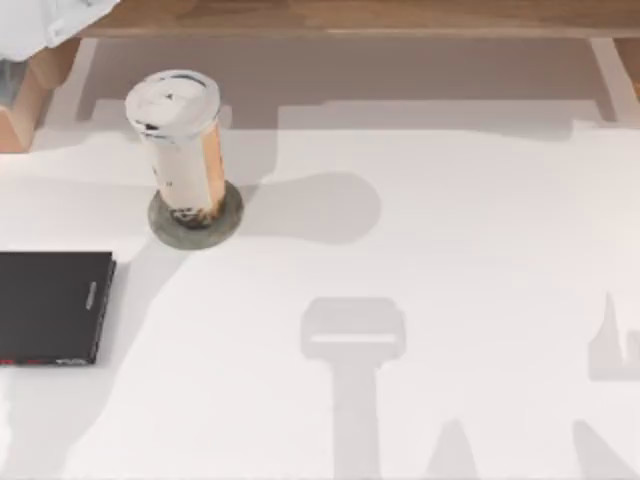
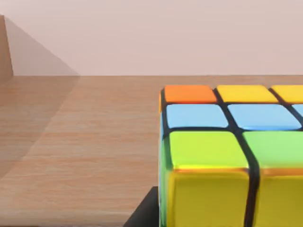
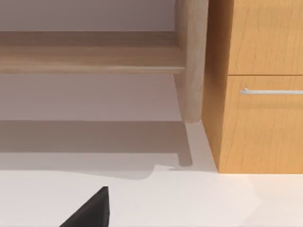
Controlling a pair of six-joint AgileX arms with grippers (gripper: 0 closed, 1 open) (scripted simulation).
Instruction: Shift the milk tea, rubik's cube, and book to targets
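The tall white-and-orange lidded milk tea cup (image 1: 180,150) stands on the round grey-green stone disc (image 1: 160,226) at the white tabletop's (image 1: 450,250) left. The multicoloured rubik's cube (image 2: 227,156) looms close before the left wrist camera; whether that claw grips it cannot be told. Released blindly, the cube could miss the flat black rectangular slab (image 1: 50,305).

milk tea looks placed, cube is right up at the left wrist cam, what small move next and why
Probably carry the rubik's cube toward the black slab, which lies bare at the table's left edge. The milk tea already stands on the round disc.
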